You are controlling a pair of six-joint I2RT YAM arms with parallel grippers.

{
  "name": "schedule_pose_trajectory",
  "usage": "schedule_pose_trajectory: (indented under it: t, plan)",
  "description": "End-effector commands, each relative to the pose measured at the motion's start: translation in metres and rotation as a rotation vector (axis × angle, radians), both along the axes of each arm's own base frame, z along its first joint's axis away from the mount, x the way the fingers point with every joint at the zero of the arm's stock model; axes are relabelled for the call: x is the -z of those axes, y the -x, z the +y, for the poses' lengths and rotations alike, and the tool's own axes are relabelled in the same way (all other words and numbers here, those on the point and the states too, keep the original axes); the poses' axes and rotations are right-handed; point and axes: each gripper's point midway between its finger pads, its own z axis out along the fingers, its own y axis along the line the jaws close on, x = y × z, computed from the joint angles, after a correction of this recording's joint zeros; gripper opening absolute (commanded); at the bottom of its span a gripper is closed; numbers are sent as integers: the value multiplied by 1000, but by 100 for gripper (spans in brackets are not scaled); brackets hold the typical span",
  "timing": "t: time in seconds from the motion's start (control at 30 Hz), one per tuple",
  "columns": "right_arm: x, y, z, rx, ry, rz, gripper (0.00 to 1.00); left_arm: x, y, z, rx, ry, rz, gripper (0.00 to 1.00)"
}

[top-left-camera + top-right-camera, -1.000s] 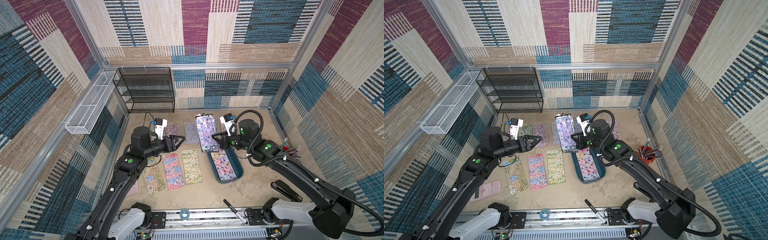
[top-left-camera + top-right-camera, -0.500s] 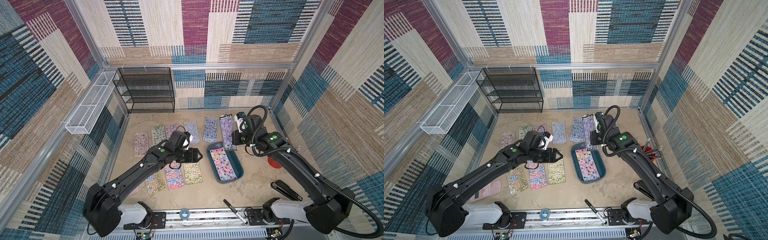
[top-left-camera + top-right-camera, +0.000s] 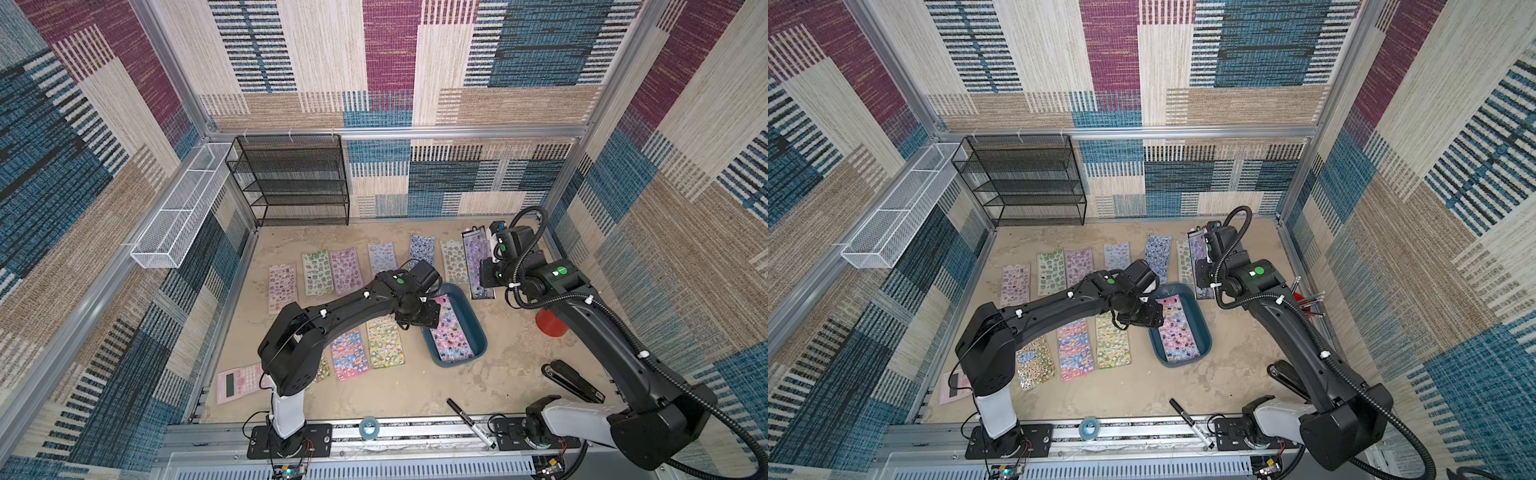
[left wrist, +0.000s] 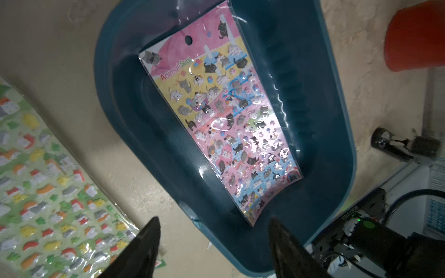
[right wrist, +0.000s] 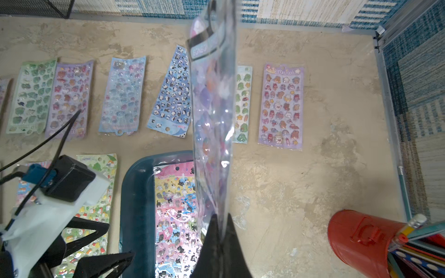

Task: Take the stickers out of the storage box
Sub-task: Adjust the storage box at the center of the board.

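left gripper wide open over storage box rim | right gripper pinching lilac sheet | risk: flat glossy pink sheet may slip; snagged rim would drag box

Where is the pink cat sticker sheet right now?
In both top views the pink cat sticker sheet lies inside the storage box, right of the green sheet; the open left gripper hovers by the box's rim.

Bare floor separates storage box from red pencil cup.
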Motion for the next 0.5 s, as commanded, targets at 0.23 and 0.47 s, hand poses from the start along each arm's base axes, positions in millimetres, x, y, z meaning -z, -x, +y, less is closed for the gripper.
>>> schedule_pose_trajectory:
  t: [0.23,0.47]
  plan:
    - [4,0,-7,12,30,1,0,25,-2,2,-23,-128,44,63]
    - [9,2,-11,26,42,15,0,36,-2,9,-30,-179,56,23]
